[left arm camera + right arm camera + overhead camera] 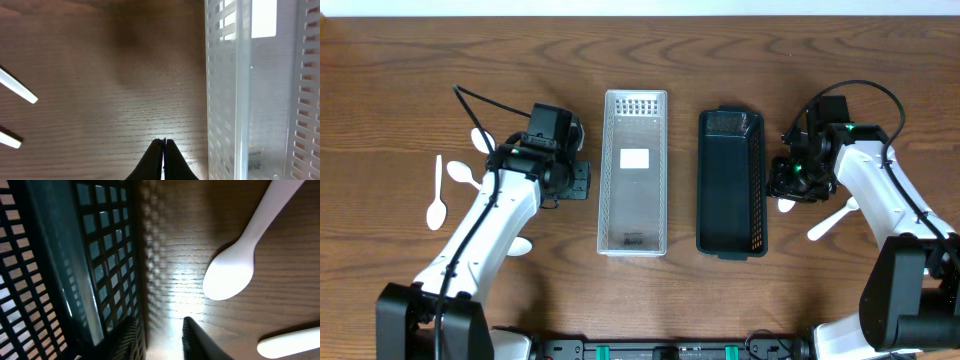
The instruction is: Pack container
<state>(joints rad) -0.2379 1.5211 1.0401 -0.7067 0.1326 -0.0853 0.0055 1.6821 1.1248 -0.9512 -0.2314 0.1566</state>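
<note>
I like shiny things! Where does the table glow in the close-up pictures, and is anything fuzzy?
Left wrist view: a bright patch on the brown wooden table ahead of the shut jaws; the white perforated plastic basket looks soft. Right wrist view: glare between the open jaws; the white plastic spoon is washed out. Overhead view: even, sharp.

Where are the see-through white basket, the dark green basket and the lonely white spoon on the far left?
Clear white plastic basket [635, 200]: overhead view, on its bare floor.
Dark green plastic mesh basket [730, 190]: overhead view, on its bare floor.
White plastic spoon, far left [437, 188]: overhead view, on its handle.
</note>
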